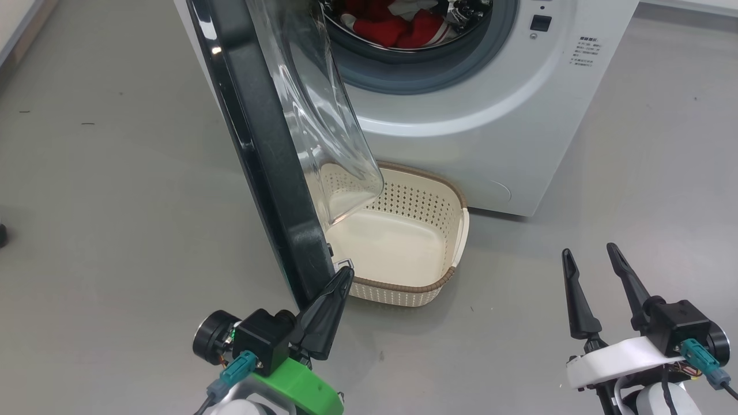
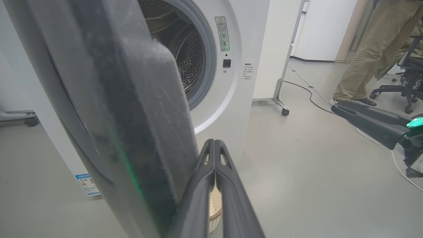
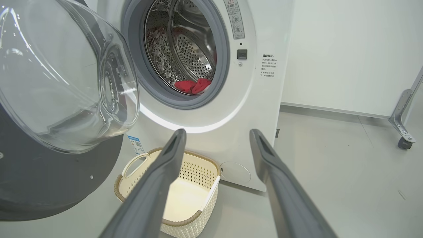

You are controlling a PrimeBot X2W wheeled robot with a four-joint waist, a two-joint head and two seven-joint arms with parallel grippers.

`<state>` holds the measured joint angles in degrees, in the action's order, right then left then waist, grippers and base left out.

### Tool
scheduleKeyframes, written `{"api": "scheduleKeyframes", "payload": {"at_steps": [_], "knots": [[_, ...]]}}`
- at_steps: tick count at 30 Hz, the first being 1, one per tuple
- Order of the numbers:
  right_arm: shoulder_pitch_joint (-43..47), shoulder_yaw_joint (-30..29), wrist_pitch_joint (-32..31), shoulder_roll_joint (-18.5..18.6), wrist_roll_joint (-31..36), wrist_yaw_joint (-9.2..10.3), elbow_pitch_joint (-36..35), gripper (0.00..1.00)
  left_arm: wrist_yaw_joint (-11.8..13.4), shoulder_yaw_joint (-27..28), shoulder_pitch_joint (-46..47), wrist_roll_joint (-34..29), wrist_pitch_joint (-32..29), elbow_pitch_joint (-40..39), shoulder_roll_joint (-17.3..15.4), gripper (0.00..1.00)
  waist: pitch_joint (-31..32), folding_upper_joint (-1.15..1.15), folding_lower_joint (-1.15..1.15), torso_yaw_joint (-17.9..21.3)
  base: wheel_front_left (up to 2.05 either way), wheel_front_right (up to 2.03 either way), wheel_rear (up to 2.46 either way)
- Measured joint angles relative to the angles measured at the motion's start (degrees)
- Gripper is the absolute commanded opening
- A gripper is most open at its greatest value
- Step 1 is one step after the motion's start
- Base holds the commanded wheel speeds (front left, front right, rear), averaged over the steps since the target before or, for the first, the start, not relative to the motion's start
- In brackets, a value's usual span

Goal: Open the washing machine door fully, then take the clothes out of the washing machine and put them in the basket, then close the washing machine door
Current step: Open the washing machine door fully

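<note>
1. The washing machine door [image 1: 253, 144] stands swung out from the washing machine [image 1: 490, 115], and its glass bowl [image 1: 323, 115] hangs over the basket [image 1: 403, 291].
2. The left gripper [image 1: 346, 275] has its fingers pressed together on nothing, with its tip just beside the door's lower edge.
3. The right gripper [image 1: 590, 249] is spread wide and holds nothing, well apart from the machine.
4. The red clothes [image 1: 398, 29] lie inside the drum.
5. The basket sits on the floor against the machine's front.

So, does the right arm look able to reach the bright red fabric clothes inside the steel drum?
Probably yes: the black-rimmed round glass door stands swung aside, leaving the grey-ringed port unobstructed ahead of the open right gripper, with the red clothes just inside.
</note>
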<state>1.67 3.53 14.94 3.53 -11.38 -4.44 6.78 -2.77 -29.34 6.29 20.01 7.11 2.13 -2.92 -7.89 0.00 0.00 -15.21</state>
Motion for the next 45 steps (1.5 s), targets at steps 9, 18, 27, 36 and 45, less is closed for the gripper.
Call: {"api": "scheduleKeyframes", "payload": {"at_steps": [9, 18, 27, 36, 45], "knots": [[0.02, -1.67, 0.0, -0.08, 0.01, -0.01, 0.01, 1.0, 0.55, -0.22, 0.15, 0.29, 0.59, 0.68, 0.25, 0.0, 0.12, 0.0, 0.0, -1.41, 0.0, 0.0, 0.0], [0.02, -2.03, 0.0, -0.24, 0.44, -0.04, -0.02, 1.0, 2.0, 0.51, 0.14, 0.57, 1.49, 1.25, 0.37, 0.0, 0.07, 0.0, 0.0, -3.65, 0.0, 0.0, 0.0], [0.02, -1.8, 0.0, -0.35, 0.86, -0.49, 0.01, 1.0, 5.52, 4.75, 0.0, 0.57, 2.64, 2.38, 0.16, 0.0, 0.02, 0.0, 0.0, -4.75, 0.0, 0.0, 0.0], [0.01, -1.83, 0.0, -0.47, 0.88, -0.56, 0.01, 1.0, 6.8, 8.53, -0.13, 0.68, 4.07, 3.28, -0.21, 0.0, -0.05, 0.0, 0.0, -4.91, 0.0, 0.0, 0.0], [0.01, -2.21, 0.0, -0.7, 0.94, -0.79, 0.01, 1.0, 8.11, 14.22, -0.17, 2.12, 5.14, 4.63, -1.21, 0.0, -0.19, 0.0, 0.0, -4.64, 0.0, 0.0, 0.0]]}}
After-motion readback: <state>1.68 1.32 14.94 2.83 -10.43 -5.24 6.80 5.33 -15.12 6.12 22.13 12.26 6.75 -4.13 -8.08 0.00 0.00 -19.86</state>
